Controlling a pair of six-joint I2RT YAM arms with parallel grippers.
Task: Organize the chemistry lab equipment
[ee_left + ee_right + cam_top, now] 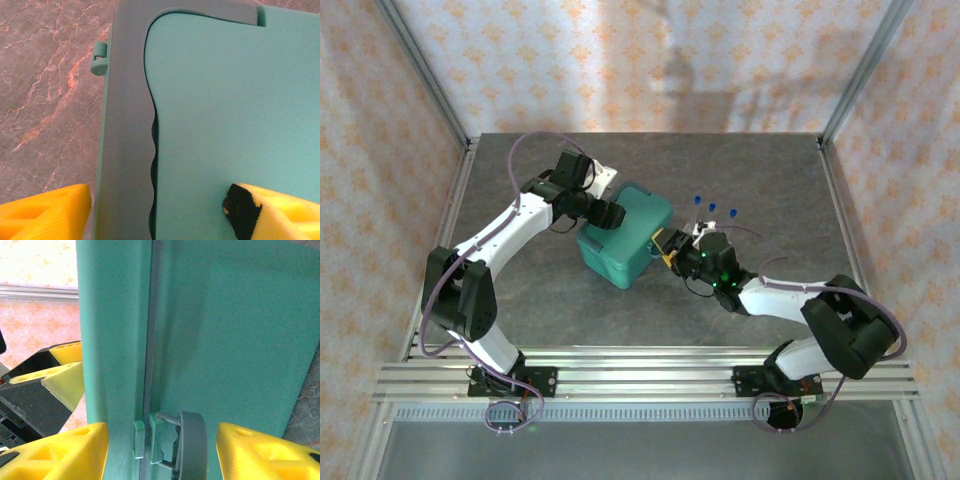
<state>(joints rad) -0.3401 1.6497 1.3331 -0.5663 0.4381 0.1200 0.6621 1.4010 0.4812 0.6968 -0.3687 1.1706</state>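
Observation:
Three blue-capped test tubes (713, 208) stand upright at the right of the table's middle, just behind my right arm. A teal hinged case (625, 238) lies shut between both grippers. My left gripper (610, 214) is open over the case's far left edge, one finger (45, 214) beside the grey rim (127, 150), the other above the lid (225, 110). My right gripper (667, 248) stands open at the case's right side. Its yellow fingers (55, 452) flank the grey latch (189, 445) without touching it.
A white flat piece is part of the left arm, at its wrist. Metal frame posts (460, 130) and patterned walls enclose the grey table (770, 170). The left gripper's fingers (60, 375) appear past the case in the right wrist view.

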